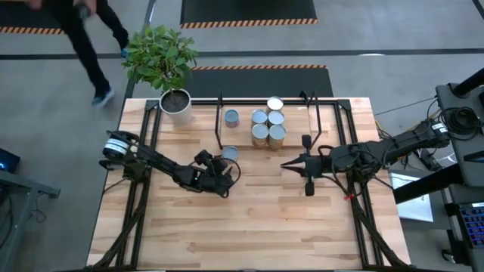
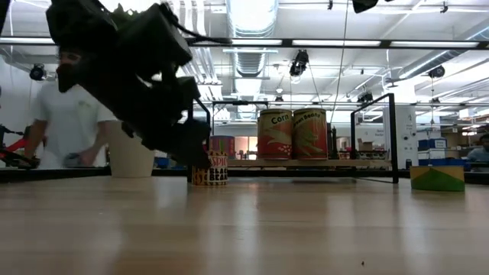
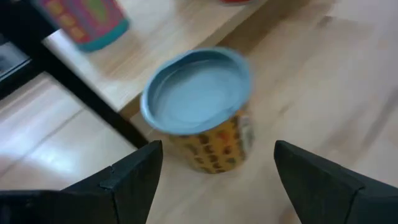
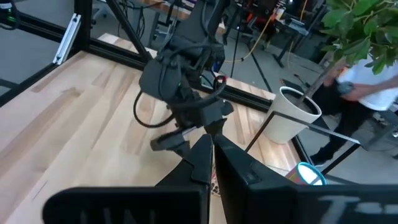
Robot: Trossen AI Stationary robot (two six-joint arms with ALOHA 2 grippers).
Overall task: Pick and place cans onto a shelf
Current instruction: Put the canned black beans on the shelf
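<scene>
Left gripper (image 3: 214, 171), fingers spread, hovering at a loose can (image 3: 198, 109) on the desk (image 1: 249, 227) just before the shelf (image 1: 325, 125), ready to grasp; right gripper (image 1: 286, 165) clenched, waiting nearby.

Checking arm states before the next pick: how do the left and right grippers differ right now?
The left gripper has its fingers open, with a can on the table ahead of them and nothing held; the right gripper has its fingers shut and empty. The left one sits right by that can, just in front of the shelf; the right one hangs over bare table with no can near. Both point toward the table's middle.
</scene>
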